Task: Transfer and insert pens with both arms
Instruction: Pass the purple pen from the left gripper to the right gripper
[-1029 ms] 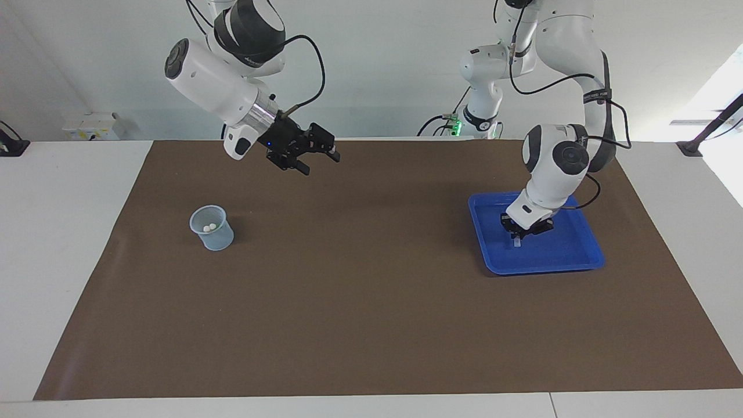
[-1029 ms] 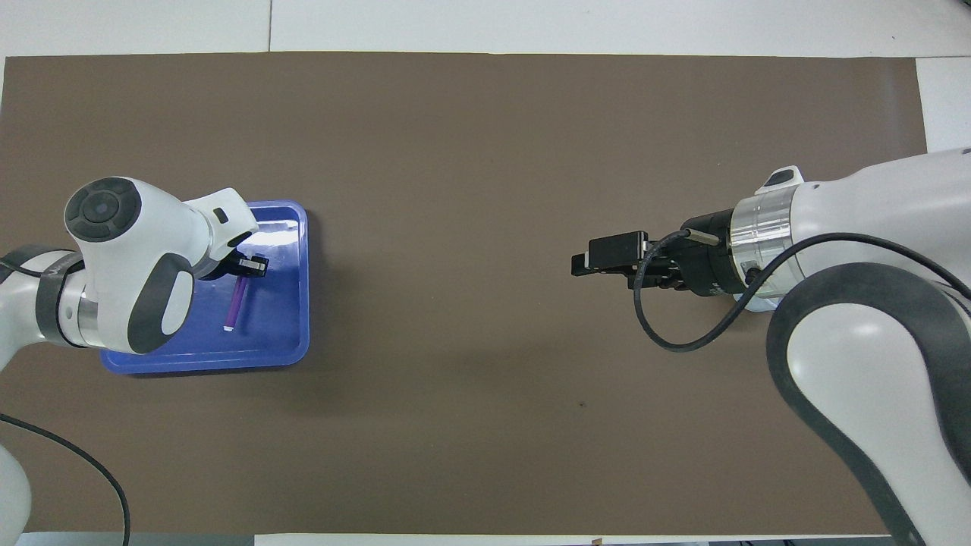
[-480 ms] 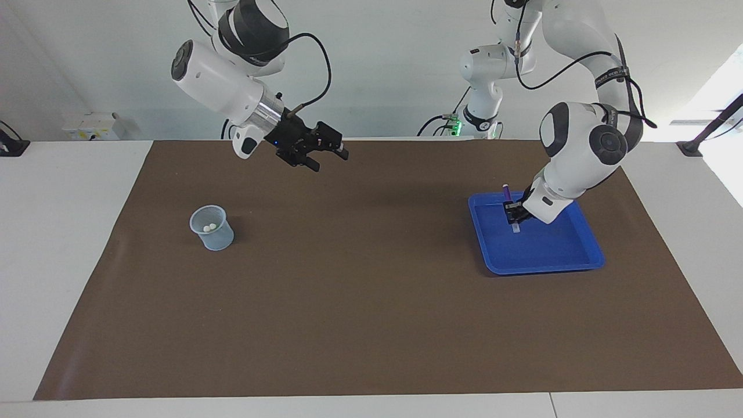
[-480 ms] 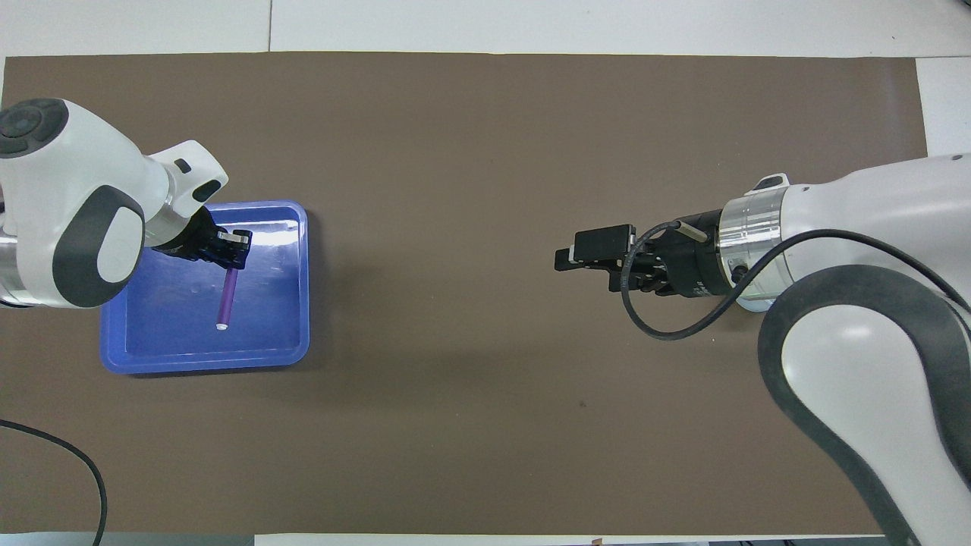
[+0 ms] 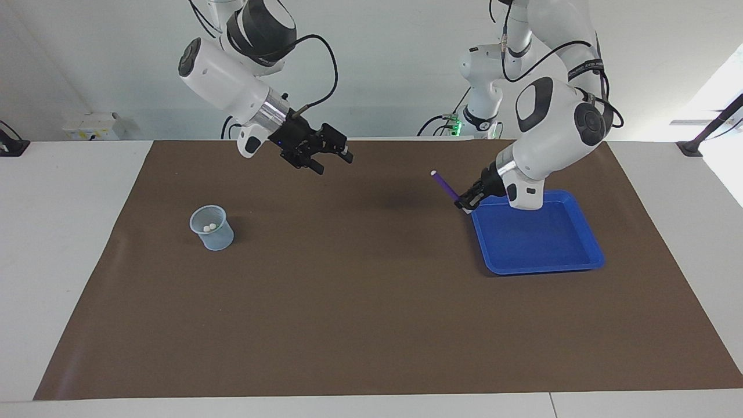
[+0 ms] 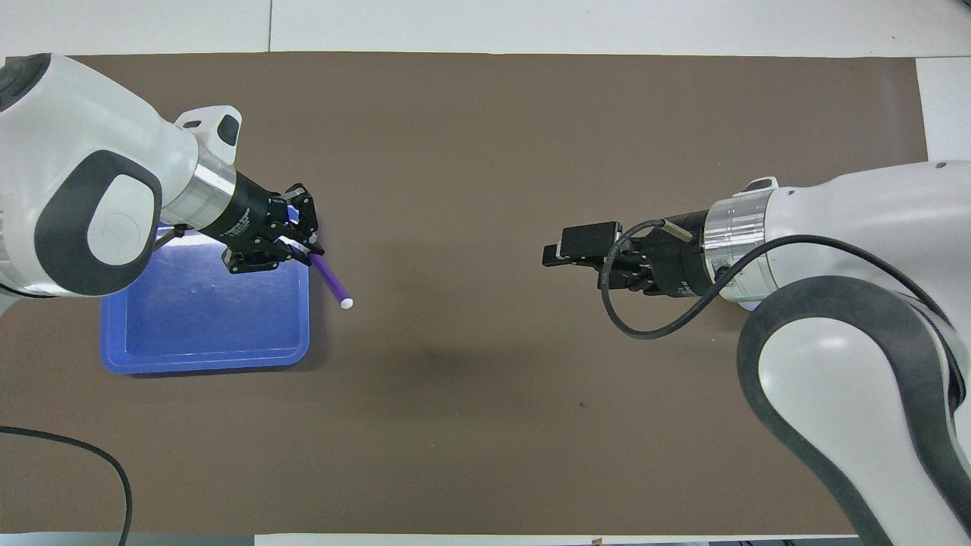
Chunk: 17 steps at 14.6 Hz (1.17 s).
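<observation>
My left gripper (image 5: 468, 202) is shut on one end of the purple pen (image 5: 444, 184) and holds it in the air over the edge of the blue tray (image 5: 543, 268). The pen slants up, pale end out toward the middle of the mat. The overhead view shows the same gripper (image 6: 300, 247), pen (image 6: 332, 280) and tray (image 6: 205, 360). My right gripper (image 5: 334, 162) is open and empty, up in the air over the mat, and also shows in the overhead view (image 6: 552, 256). Two pale pen ends show inside a clear cup (image 5: 212, 227); their colours are hidden.
A brown mat (image 5: 360, 302) covers the table top. The tray holds nothing else. A thin black slanted rod (image 5: 717, 125) stands at the table's corner at the left arm's end. A black cable (image 6: 68, 462) hangs in the air from the left arm, above the mat.
My left gripper has lifted the purple pen out of the tray, turned it and carried it toward the middle. My right gripper has moved a little toward the middle as well.
</observation>
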{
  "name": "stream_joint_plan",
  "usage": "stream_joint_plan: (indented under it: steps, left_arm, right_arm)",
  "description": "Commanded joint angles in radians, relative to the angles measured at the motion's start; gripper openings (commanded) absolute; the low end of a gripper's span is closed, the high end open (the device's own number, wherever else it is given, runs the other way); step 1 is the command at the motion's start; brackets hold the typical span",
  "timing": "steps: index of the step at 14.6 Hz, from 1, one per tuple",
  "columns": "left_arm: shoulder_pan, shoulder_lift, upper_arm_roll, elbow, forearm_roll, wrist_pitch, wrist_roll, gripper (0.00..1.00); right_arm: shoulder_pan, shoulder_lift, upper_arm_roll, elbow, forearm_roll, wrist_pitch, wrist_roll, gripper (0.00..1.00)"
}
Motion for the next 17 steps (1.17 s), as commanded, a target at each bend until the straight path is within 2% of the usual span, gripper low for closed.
stream_joint_plan:
  steps: [1, 5, 8, 10, 12, 17]
  left_arm:
    - [-0.026, -0.024, -0.005, -0.017, -0.1, 0.056, -0.287, 0.0]
    - [-0.04, -0.057, -0.025, -0.084, -0.263, 0.202, -0.502, 0.0]
    - [-0.108, -0.079, -0.025, -0.141, -0.335, 0.317, -0.569, 0.0]
    - [-0.149, -0.109, -0.025, -0.184, -0.383, 0.373, -0.578, 0.0]
    - [-0.151, -0.125, -0.025, -0.204, -0.424, 0.395, -0.586, 0.0]
    - [-0.158, -0.145, -0.026, -0.225, -0.467, 0.406, -0.586, 0.0]
  right_arm:
    - [0.013, -0.029, 0.007, -0.044, 0.027, 0.051, 0.042, 1.0]
    - [0.036, -0.021, 0.043, -0.041, 0.028, 0.16, 0.045, 1.0]
    - [0.058, -0.018, 0.044, -0.039, 0.028, 0.2, 0.071, 1.0]
    - [0.081, -0.009, 0.044, -0.041, 0.028, 0.27, 0.082, 1.0]
    - [0.095, -0.001, 0.044, -0.041, 0.028, 0.295, 0.083, 1.0]
    - [0.082, 0.0, 0.044, -0.044, 0.027, 0.292, 0.056, 0.89]
